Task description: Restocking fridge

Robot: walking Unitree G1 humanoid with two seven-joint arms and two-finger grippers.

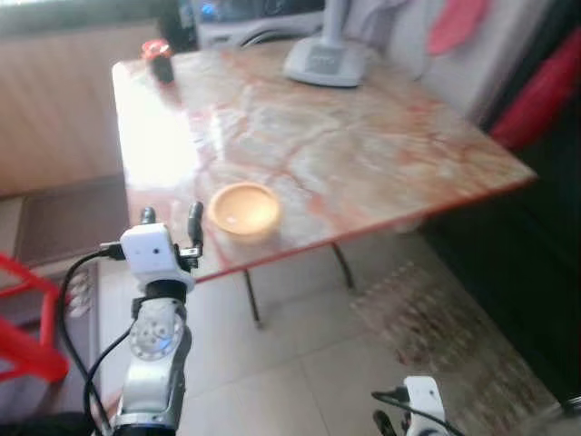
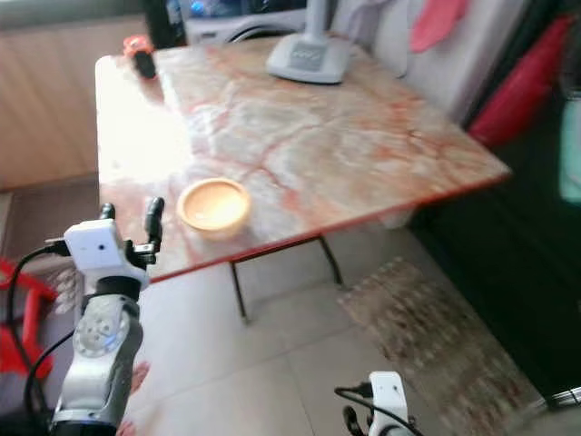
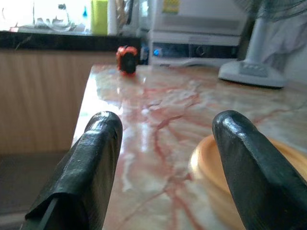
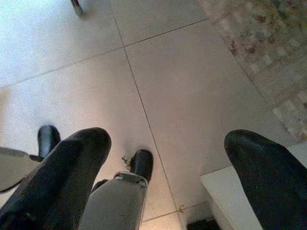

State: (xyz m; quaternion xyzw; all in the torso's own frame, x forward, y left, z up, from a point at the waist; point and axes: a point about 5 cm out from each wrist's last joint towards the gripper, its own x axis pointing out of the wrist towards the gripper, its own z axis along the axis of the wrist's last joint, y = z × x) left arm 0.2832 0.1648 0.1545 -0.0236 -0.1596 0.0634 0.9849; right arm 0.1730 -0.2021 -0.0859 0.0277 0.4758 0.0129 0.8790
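We are finding no readable text, label, brand or number anywhere; a yellow label on the appliance [image 3: 201,28] is too blurred.

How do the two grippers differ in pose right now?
The left gripper is raised at the near edge of the marble table, beside the wooden bowl; the right gripper hangs low, pointing down at the tiled floor. The left faces something to grasp, the right nothing. Both are open and hold nothing.

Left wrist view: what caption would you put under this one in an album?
Open left gripper at the edge of a marble table, its black fingers beside a wooden bowl.
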